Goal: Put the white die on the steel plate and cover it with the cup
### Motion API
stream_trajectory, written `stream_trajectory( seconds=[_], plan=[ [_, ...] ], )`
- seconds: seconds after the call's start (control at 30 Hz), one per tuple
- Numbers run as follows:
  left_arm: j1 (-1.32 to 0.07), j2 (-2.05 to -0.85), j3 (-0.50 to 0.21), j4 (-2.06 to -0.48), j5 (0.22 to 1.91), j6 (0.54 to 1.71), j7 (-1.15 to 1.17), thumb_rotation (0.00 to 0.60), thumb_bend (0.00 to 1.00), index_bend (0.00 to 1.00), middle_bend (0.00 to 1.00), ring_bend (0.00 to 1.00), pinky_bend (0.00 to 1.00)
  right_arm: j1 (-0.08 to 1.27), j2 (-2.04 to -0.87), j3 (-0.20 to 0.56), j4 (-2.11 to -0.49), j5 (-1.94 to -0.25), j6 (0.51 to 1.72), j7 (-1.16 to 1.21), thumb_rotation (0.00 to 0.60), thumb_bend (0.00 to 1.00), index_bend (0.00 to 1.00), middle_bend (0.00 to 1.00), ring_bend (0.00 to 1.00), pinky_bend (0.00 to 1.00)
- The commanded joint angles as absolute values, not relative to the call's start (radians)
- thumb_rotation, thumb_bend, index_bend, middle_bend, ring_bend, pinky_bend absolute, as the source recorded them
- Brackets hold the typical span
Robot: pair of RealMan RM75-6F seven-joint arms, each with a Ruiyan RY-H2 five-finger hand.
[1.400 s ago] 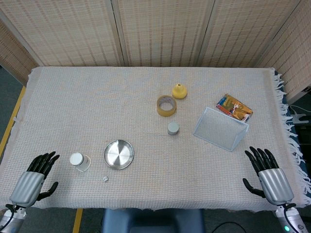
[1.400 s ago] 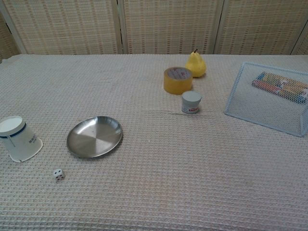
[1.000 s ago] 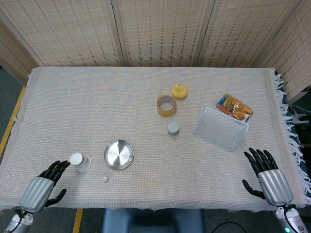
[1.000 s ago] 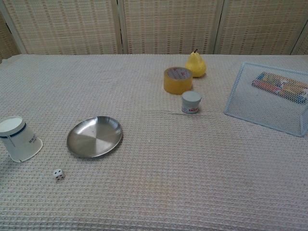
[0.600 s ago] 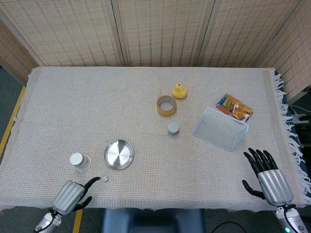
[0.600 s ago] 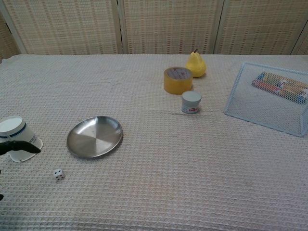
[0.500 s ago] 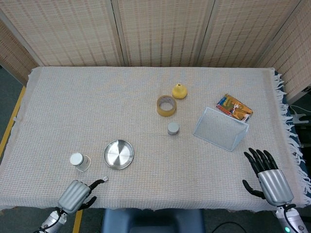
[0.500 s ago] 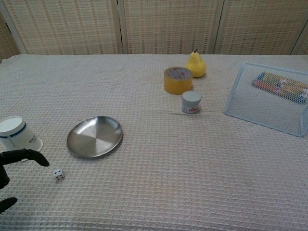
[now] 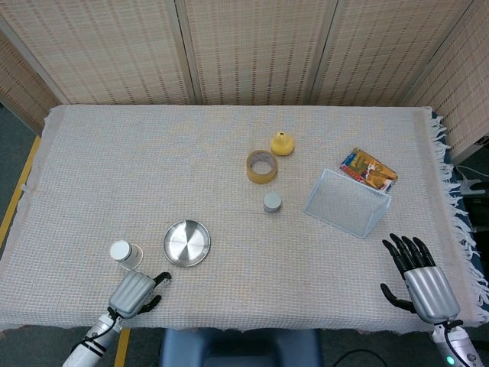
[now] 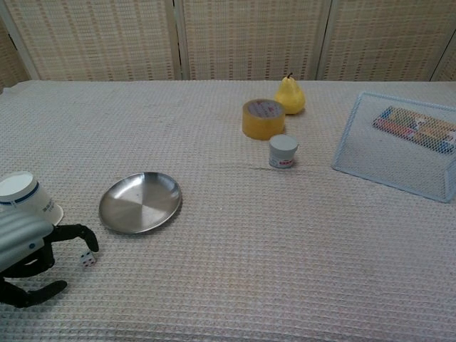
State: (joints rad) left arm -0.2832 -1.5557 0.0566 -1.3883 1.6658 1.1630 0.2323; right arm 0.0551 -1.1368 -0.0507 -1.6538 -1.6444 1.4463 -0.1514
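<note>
The small white die (image 10: 87,259) lies on the cloth near the table's front left. My left hand (image 10: 28,249) reaches in from the left; its curled black fingers (image 10: 77,234) hang just over the die and the thumb is spread below, with nothing gripped. In the head view the left hand (image 9: 137,291) hides the die. The steel plate (image 10: 140,202) (image 9: 186,243) lies just right of and behind the die. The white paper cup (image 10: 26,204) (image 9: 124,253) stands upside down, left of the plate. My right hand (image 9: 419,277) rests open at the front right edge.
Behind the plate stand a yellow tape roll (image 10: 263,118), a yellow pear (image 10: 289,95) and a small grey jar (image 10: 283,151). A wire basket (image 10: 399,153) lies on its side at the right, with a snack packet (image 9: 368,169) behind it.
My left hand has moved from the table's left front edge rightward, past the cup, until its fingers are over the die. Cup, plate, die and right hand have not moved.
</note>
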Motion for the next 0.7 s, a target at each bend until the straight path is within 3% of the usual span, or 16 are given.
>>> stream_trajectory(
  seconds=[0.03,0.47,0.7],
  plan=[
    [-0.289,-1.566,0.055,-1.376,1.668,1.176,0.231,0.600,0.37,0.32,1.00,0.98,1.00,0.056,-1.137,-0.051,-1.655,-1.642,1.443,-0.154,0.452,0.27,0.00,0.00,0.00,0.00],
    [-0.321,-1.595,0.053,-1.334,1.661,1.183,0.207,0.600,0.38,0.45,1.00,0.98,1.00,0.055,-1.134,-0.047,-1.659,-1.630,1.442,-0.158,0.451,0.27,0.00,0.00,0.00,0.00],
    [-0.333,-1.599,0.055,-1.331,1.651,1.178,0.214,0.600,0.38,0.45,1.00,0.98,1.00,0.053,-1.129,-0.047,-1.663,-1.628,1.445,-0.156,0.450,0.27,0.00,0.00,0.00,0.00]
  ],
)
